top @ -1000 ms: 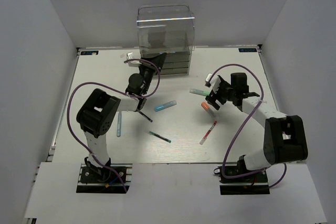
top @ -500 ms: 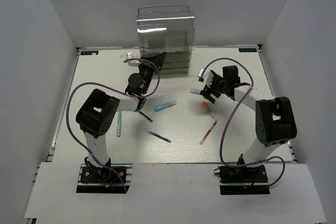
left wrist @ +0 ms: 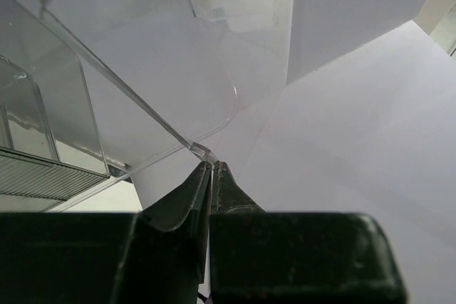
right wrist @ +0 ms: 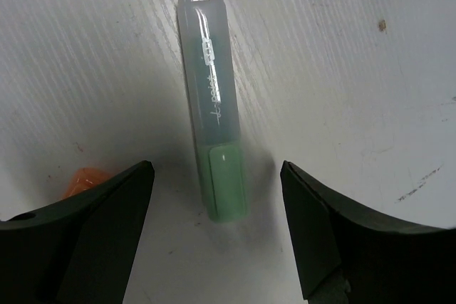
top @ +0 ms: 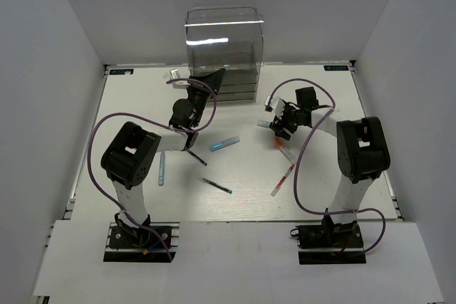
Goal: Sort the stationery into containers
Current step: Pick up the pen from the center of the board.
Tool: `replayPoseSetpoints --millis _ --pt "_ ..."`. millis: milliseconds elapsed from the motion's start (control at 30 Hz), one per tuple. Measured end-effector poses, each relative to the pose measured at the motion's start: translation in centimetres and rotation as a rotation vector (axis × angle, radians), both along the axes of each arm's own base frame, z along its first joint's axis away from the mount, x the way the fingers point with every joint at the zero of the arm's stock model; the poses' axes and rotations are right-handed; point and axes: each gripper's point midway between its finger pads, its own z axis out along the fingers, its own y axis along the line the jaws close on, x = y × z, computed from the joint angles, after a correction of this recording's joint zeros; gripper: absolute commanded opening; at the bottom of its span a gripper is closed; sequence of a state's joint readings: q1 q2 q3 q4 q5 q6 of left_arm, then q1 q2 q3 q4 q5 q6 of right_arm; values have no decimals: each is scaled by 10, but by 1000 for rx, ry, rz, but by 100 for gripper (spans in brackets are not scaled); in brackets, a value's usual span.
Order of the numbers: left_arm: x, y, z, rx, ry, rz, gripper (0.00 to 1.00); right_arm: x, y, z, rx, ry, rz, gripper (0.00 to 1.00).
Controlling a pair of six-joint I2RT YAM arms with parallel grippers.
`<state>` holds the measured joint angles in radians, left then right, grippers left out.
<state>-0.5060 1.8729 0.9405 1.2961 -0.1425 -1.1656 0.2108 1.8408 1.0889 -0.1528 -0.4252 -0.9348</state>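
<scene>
The clear cabinet (top: 224, 44) with stacked drawers stands at the back. My left gripper (top: 214, 78) is at its clear lid, above the drawers. In the left wrist view its jaws (left wrist: 211, 166) are shut, pinching the thin edge of the clear lid (left wrist: 157, 90). My right gripper (top: 279, 123) is open and low over the mint green marker (top: 265, 124). In the right wrist view the marker (right wrist: 214, 154) lies on the table between the open fingers (right wrist: 217, 201), untouched. An orange marker (top: 278, 144) (right wrist: 84, 180) lies just beside it.
A light blue marker (top: 224, 143), a dark purple pen (top: 194, 156), a teal pen (top: 216, 186), a red pen (top: 283, 179) and a light blue pen (top: 162, 168) lie on the white table (top: 320, 176). White walls close in three sides.
My right gripper has come down around the mint green marker. The left arm has hardly moved.
</scene>
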Motion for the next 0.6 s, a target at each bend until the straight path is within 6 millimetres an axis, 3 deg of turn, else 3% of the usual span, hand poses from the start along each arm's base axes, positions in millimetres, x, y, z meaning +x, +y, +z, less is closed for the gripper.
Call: replayPoseSetpoints --millis 167,400,500,600 --pt "0 1 2 -4 -6 1 5 4 1 -2 -6 25 2 74" --pt "0 1 2 1 -8 3 5 2 6 -7 -12 95 56 57" --pt "0 1 2 2 -9 4 5 -4 7 -8 -18 135 89 48" --pt "-1 1 3 1 -11 4 5 -9 8 -10 -21 171 119 29"
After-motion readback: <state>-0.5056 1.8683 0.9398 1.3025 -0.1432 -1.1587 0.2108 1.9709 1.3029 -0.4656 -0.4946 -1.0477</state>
